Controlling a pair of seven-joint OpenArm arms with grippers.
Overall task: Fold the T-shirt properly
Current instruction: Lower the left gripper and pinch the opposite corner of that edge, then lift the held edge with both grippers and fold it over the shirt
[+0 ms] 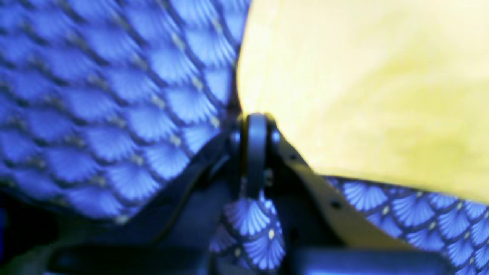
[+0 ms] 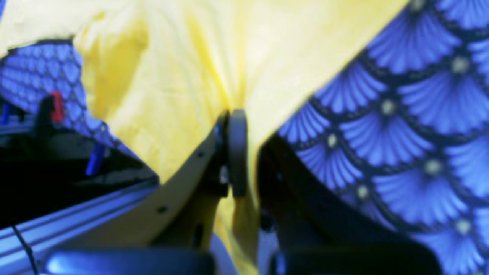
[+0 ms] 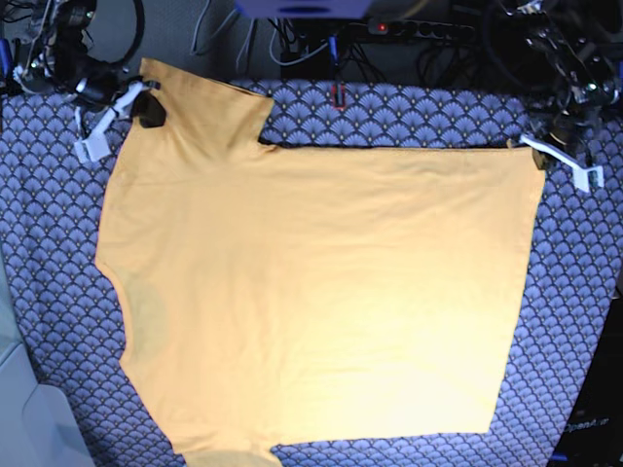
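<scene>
- Right gripper (image 2: 233, 152): pinched shut on a bunch of yellow T-shirt (image 3: 311, 292), by the sleeve at far left.
- Spread flat on blue scallop-patterned cloth (image 3: 49, 243); seen almost whole from base only.
- Left gripper (image 1: 256, 152): shut at far right corner, blue cloth behind the jaws up close.

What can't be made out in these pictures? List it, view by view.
1. Base view: the lower sleeve of the T-shirt is cut off by the bottom edge.
2. Left wrist view: blur hides whether the shut left tool pinches the T-shirt.
3. Base view: the right tool is too small to show its grip; only the right wrist view shows it shut on the T-shirt.
</scene>
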